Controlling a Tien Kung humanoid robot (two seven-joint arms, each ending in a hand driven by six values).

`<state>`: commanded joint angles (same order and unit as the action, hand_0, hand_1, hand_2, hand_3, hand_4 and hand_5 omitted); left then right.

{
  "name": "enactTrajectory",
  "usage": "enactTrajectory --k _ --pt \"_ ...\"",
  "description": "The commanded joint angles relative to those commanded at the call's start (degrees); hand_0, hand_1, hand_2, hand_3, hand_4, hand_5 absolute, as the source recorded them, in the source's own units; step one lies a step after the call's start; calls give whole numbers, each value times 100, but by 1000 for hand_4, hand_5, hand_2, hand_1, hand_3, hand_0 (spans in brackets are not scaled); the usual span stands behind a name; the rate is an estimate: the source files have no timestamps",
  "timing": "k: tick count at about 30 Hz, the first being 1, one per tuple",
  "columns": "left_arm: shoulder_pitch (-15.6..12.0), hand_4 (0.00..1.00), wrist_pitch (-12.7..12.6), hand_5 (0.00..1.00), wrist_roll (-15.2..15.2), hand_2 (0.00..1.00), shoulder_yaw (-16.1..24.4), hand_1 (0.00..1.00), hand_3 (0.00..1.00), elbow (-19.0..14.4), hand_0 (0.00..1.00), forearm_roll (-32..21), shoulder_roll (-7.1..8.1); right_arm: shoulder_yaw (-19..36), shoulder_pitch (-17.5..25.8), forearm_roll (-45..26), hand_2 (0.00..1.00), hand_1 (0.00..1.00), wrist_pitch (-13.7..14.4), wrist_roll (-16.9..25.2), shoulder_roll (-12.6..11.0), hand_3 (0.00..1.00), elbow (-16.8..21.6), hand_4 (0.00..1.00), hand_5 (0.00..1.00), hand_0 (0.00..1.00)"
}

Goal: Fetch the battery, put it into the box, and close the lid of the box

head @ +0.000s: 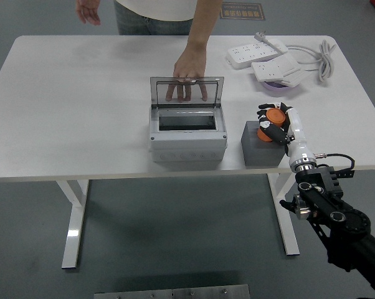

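Note:
A grey box [187, 136] stands at the middle of the table with its clear lid [187, 91] tipped up and open. A person's hand [188, 67] rests on the lid's top edge from behind. My right hand [274, 126] is curled around an orange battery [273, 118] just above a dark grey block [262, 144] to the right of the box. My left arm is out of view.
Two white power strips [262, 55] with a coiled cable [325, 59] and a purple dish [278, 86] lie at the back right. The person stands at the far side; the other hand [88, 10] is raised off the table at the top left.

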<state>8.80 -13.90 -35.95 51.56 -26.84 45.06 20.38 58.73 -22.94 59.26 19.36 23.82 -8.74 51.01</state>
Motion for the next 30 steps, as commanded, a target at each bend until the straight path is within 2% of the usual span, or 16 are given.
enactTrajectory --k 16,17,28,29,30 --pt "-10 785 10 545 -19 838 32 878 920 -3 792 51 5 -113 -244 3 500 509 8 -105 -39 462 79 488 43 537" --pt "-12 792 9 554 -19 838 33 879 920 -3 793 53 5 -118 -257 8 486 493 6 -118 -48 458 93 491 42 515" --pt "-46 800 6 567 -16 839 31 879 920 -2 793 45 -1 -48 -367 278 475 475 -9 -430 -176 449 423 492 51 495" --pt "-54 805 5 572 -17 840 29 879 921 -2 794 43 -1 -29 -373 346 430 421 -11 -490 -189 425 465 481 72 435" --pt "-61 805 3 572 -17 840 26 879 921 -3 794 37 0 -11 -377 414 430 421 -13 -548 -199 425 501 481 72 435"
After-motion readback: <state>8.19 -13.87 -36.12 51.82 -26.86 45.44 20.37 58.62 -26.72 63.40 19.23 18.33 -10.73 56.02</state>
